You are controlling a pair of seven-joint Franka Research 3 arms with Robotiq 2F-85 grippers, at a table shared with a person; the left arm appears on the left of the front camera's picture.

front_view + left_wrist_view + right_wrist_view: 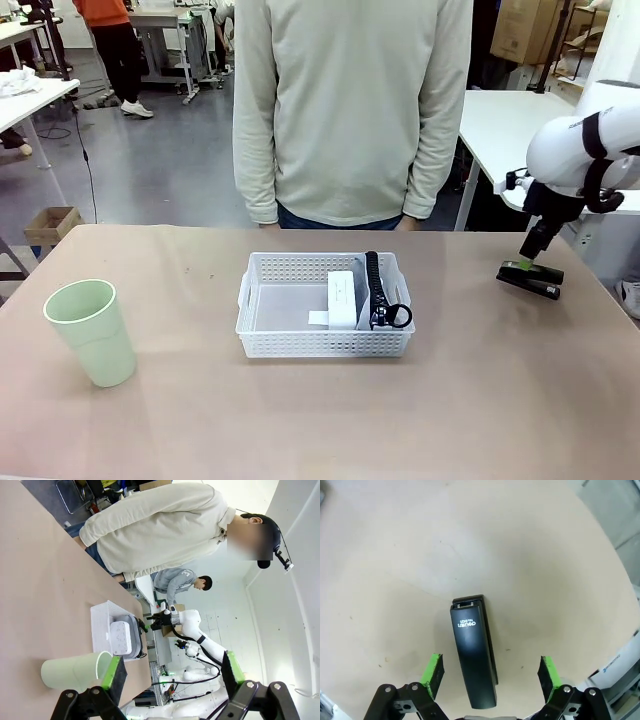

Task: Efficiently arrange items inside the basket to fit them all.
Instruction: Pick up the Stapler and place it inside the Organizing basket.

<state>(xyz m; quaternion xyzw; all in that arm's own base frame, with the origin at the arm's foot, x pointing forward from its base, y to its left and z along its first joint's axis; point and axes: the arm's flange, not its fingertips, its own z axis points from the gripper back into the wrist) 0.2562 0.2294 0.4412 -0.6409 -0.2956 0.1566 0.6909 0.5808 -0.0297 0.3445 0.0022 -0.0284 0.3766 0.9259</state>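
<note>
The white perforated basket [320,340] sits mid-table. Inside it a white box [342,298] stands on its narrow side, and the grey pouch with a black strap-like thing beside it stands against the right wall. The pale green cup [92,332] stands upright at the table's left. A small black slab [530,281] lies on the table at the right. My right gripper [533,262] hovers just above it, open. In the right wrist view the slab [474,650] lies between the spread fingers of the gripper [490,672]. My left gripper [172,672] is open and holds nothing. The cup [75,670] and basket [100,622] lie beyond it.
A person in a cream sweater [350,110] stands at the far edge behind the basket, with hands out of sight. Bare tabletop lies between cup and basket and along the front edge. A white table [510,125] stands behind on the right.
</note>
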